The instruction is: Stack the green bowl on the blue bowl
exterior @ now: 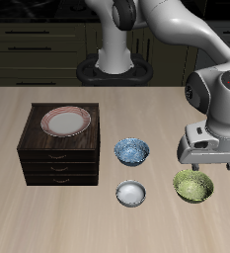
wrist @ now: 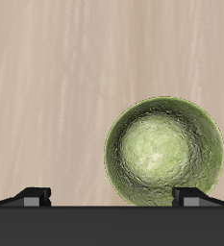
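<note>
The green bowl (exterior: 193,186) sits upright on the worktop (exterior: 87,222), near the front edge and toward one end, mouth up, with nothing inside it. In the wrist view the green bowl (wrist: 165,151) lies off to one side of the line between the fingertips rather than centred, which suggests the arm is lining up on the rim and not on the middle: a thin wall is the natural place for two fingers to bite.

The gripper (exterior: 207,164) hangs above the bowl's back edge, apart from it. Its fingers (wrist: 35,195) stand wide apart with nothing between them, so it is released and holding nothing.

The blue bowl (exterior: 132,151) stands upright farther back and nearer the worktop's middle, well apart from the green one. It is empty, so the green bowl could settle into it, though being the larger of the two it would probably ride on the rim.

A small white bowl (exterior: 131,194) sits nearer the front edge, just in front of the blue bowl and roughly level with the green one. It lies off the line between the two, but a low carry that strayed could clip it; a lift first looks safer. A dark wooden cabinet (exterior: 63,158) with a pink-rimmed plate (exterior: 65,121) on top stands beyond the blue bowl, out of the way.
</note>
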